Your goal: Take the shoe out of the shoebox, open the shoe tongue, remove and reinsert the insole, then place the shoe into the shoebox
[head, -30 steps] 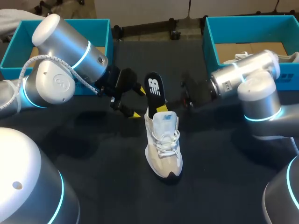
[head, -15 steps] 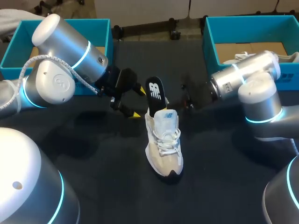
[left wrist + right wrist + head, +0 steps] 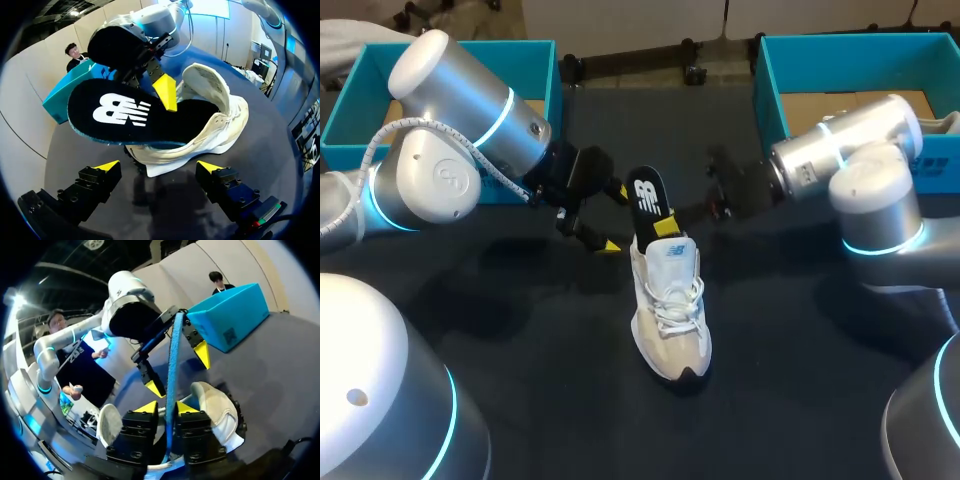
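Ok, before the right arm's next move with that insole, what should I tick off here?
1. Grip: right gripper shut on the insole, one finger on each face: ok.
2. Front end of the insole inside the shoe: ok.
3. Insole seated flat: not ok, its heel end sticks up out of the opening.
4. Other arm: left gripper open and clear of the shoe: ok.
5. Shoe upright on its sole on the table: ok.
6. Opening: tongue pulled back far enough: cannot tell.
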`<state>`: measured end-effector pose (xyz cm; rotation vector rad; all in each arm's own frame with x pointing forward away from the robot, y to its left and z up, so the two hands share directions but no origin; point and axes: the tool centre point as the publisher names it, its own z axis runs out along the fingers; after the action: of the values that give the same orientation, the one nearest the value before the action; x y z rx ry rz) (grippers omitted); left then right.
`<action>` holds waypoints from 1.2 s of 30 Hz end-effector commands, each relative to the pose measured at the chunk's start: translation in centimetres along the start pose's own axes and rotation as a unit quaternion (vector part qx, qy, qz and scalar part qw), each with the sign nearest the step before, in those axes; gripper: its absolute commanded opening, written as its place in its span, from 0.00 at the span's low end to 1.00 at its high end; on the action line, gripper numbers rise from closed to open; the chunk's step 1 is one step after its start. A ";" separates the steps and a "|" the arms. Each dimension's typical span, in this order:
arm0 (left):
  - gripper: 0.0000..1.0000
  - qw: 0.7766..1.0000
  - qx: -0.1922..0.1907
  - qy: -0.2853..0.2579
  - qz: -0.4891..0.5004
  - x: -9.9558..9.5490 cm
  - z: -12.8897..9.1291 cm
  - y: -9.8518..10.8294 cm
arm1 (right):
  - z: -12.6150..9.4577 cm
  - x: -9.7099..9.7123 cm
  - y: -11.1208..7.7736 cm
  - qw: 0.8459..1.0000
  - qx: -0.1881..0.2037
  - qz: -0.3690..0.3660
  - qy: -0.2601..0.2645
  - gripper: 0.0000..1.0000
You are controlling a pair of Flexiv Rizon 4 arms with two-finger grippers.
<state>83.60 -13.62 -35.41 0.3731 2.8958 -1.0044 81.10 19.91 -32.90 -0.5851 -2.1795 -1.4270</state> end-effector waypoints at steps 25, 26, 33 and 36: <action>1.00 1.000 -0.002 0.000 0.000 0.0 0.0 -0.1 | 0.2 1.2 -1.8 1.000 0.000 0.022 0.003 0.24; 1.00 1.000 -0.002 0.000 0.000 0.0 0.0 -0.1 | 0.2 1.1 -1.8 1.000 0.000 0.021 0.002 0.25; 1.00 1.000 -0.002 0.000 0.000 0.0 0.0 -0.1 | 0.5 0.1 -0.3 1.000 -0.001 0.004 0.001 0.27; 1.00 1.000 -0.002 0.000 0.000 0.0 0.0 -0.1 | 0.8 0.0 0.3 1.000 0.000 0.003 0.004 0.21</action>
<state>83.60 -13.62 -35.41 0.3730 2.8958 -1.0044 80.53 20.05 -32.81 -0.5912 -2.1690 -1.4409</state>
